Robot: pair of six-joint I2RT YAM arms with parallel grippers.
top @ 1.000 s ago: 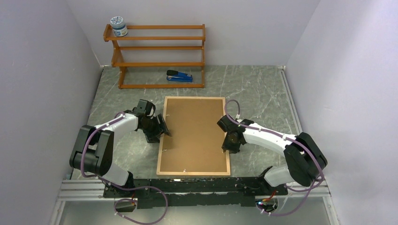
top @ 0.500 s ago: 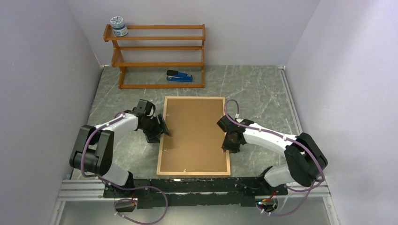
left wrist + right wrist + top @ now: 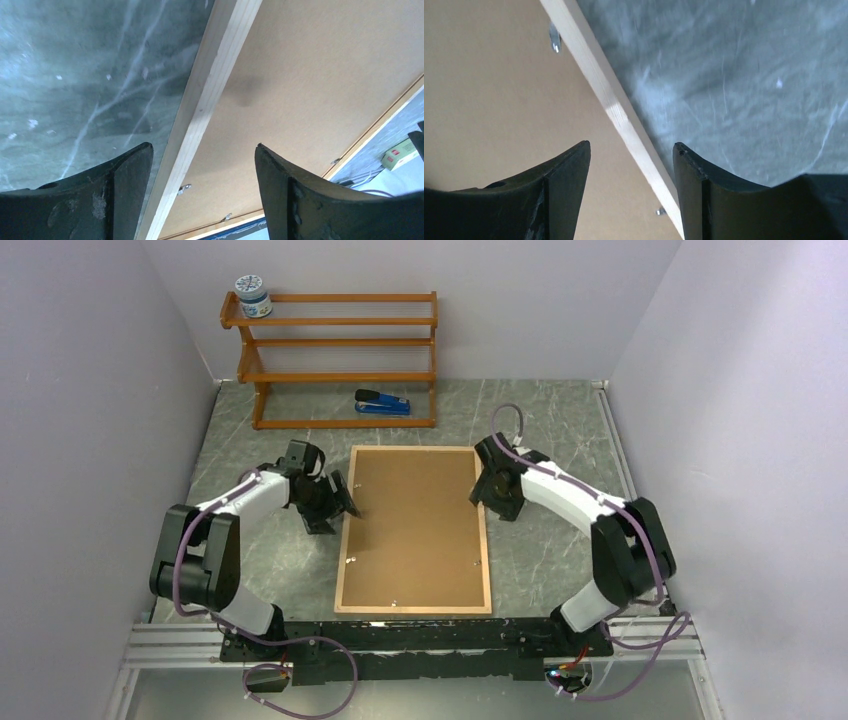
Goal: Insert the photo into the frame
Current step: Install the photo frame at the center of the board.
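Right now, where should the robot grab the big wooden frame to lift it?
Probably a long side rail of the frame, from straight above, with one of the fingers on each side. It lies flat on the table, so only its thin edge offers a grip.

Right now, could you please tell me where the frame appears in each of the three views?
Top external: the frame lies flat at the centre of the table, between both arms.
Left wrist: its left rail runs diagonally from top centre to bottom left.
Right wrist: its right rail runs diagonally from top left to bottom centre.
Shared landmark: the brown backing board inside the rails.
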